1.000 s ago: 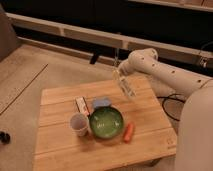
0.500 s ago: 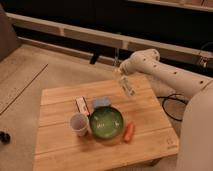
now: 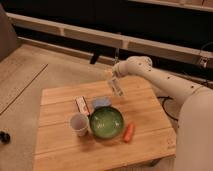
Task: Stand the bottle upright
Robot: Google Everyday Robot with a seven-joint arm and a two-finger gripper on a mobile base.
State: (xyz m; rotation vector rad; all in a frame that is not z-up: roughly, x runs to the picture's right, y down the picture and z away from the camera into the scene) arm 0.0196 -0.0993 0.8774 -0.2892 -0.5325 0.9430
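Wooden table (image 3: 145,107), seen from above its near edge, with the robot's white arm (image 3: 165,80) reaching in over the far right corner. A green bowl (image 3: 106,122) sits at mid-table, with a white cup (image 3: 79,123) touching its left side and a carrot (image 3: 129,131) just beside its right. Behind the bowl lie a flat pack (image 3: 81,105) and a small blue object (image 3: 101,102). The bottle (image 3: 118,89) hangs tilted over the far edge, right of centre. The gripper (image 3: 114,76) is above it, fingers closed on its upper end. Whether the lower end touches the wood cannot be told. To do this step well, the wrist should probably turn until the bottle is vertical, then lower it onto the bare wood well apart from the bowl, letting go only once the base sits flat.
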